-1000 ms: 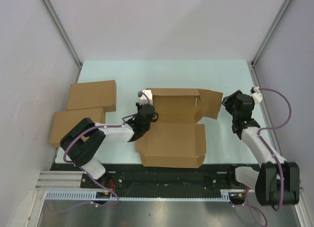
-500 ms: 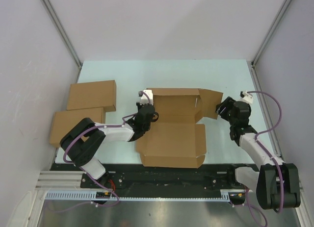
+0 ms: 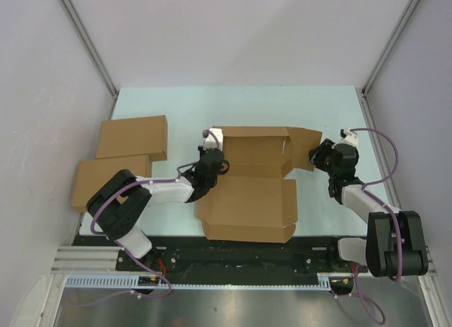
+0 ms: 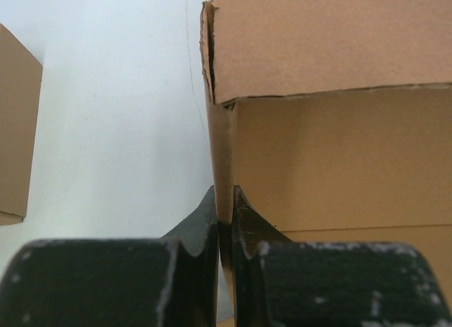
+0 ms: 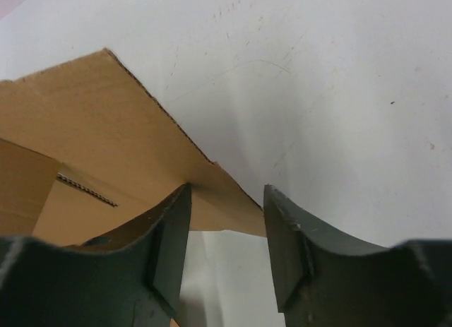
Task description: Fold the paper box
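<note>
Half-folded box lying mid-worktop. Light, stiff cardboard, easily creased; best pinched at flap edges. Left pincer clamped narrow on the left wall's edge; right pincer half-wide at the right flap's edge, not gripping.

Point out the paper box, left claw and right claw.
paper box (image 3: 247, 200), top external view, middle of near panel
left claw (image 4: 224, 200), left wrist view, between fingertips
right claw (image 5: 226, 200), right wrist view, between fingertips

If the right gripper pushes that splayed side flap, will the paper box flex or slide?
Probably flexes: the paper box is thin sheet, and the flap hangs from a crease. Sliding seems unlikely, since the left gripper pinches its wall.
</note>
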Controlling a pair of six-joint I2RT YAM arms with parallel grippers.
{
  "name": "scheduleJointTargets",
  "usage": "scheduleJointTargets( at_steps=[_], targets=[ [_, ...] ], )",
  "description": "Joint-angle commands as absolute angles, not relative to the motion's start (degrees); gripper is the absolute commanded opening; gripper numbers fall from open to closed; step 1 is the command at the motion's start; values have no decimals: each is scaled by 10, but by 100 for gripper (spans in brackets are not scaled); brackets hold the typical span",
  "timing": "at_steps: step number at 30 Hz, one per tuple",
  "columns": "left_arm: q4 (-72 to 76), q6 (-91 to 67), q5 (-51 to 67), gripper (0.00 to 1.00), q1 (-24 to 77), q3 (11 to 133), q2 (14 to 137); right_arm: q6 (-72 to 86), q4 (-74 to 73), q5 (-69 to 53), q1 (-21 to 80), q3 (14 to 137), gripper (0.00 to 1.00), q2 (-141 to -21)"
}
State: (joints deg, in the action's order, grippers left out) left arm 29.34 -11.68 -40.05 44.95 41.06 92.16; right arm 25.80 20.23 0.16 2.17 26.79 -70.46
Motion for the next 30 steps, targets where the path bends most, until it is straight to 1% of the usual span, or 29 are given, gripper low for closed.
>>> scheduleJointTargets(
  at_steps=[1, 2, 5, 18, 23, 30],
  targets=[
    [273, -80, -389, 0, 454, 423, 913, 253, 236, -18, 32, 274, 42, -708],
    [274, -80, -389, 0, 455, 423, 915, 250, 233, -18, 36, 274, 36, -702],
    [276, -85, -391, 0, 455, 425, 920, 243, 214, 0, 59, 274, 28, -680],
    [290, -95, -401, 0, 455, 427, 933, 229, 116, 63, 142, 274, 17, -564],
    [293, -101, -400, 0, 455, 429, 937, 233, 105, 76, 177, 275, 13, -549],
    [305, -104, -401, 0, 454, 419, 931, 236, 97, 117, 242, 276, 10, -552]
  ],
)
